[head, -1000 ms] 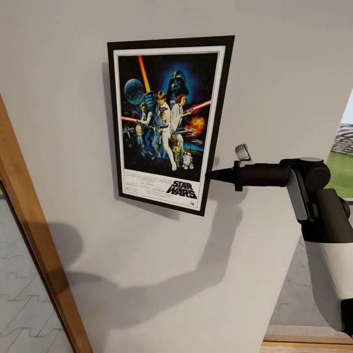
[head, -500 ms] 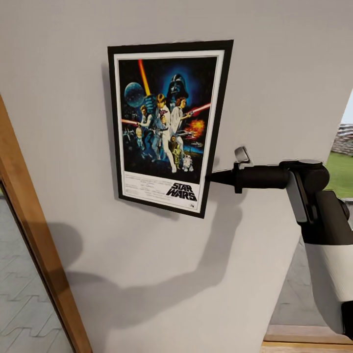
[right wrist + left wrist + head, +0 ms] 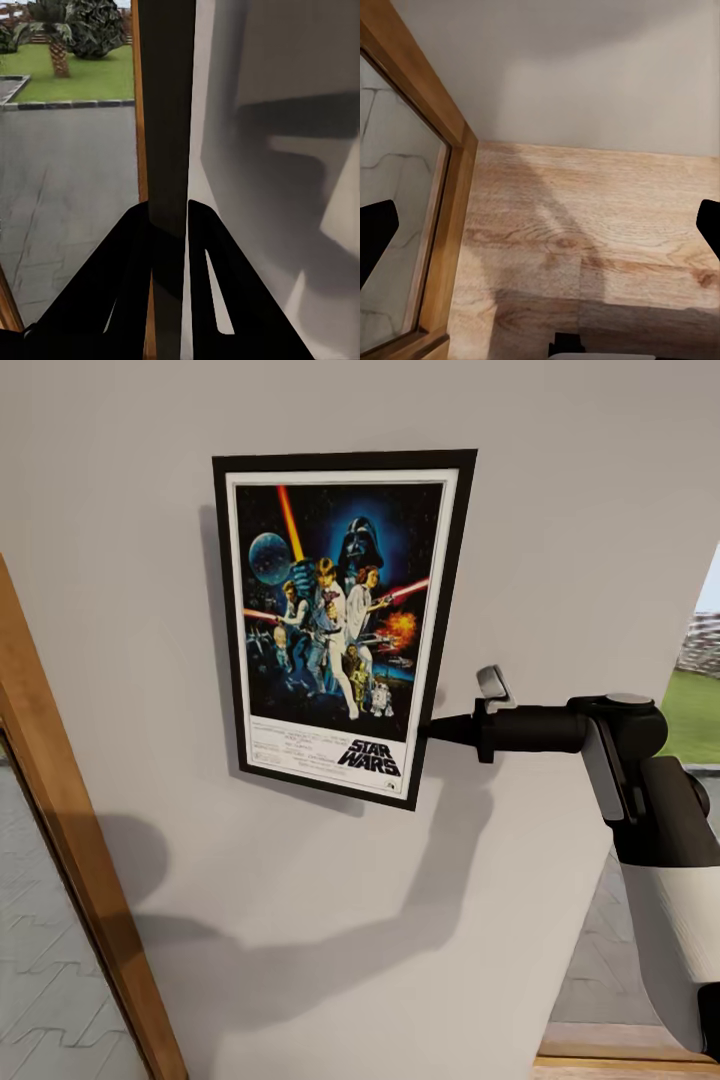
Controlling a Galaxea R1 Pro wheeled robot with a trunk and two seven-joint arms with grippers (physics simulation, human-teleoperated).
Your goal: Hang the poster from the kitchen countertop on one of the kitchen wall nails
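Black-framed poster (image 3: 335, 625) edge-on, right gripper (image 3: 166, 225) clamped (apparently)

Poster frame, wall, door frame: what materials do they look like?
Poster: glossy printed sheet in a thin black frame, likely plastic or painted wood. Wall: matte pale grey paint or plaster, showing soft shadows. Door frame: warm brown wood, faintly grained.

Bare wall (image 3: 300, 920) lies open below the poster (image 3: 335, 625); the wooden door frame (image 3: 75, 880) bounds it.
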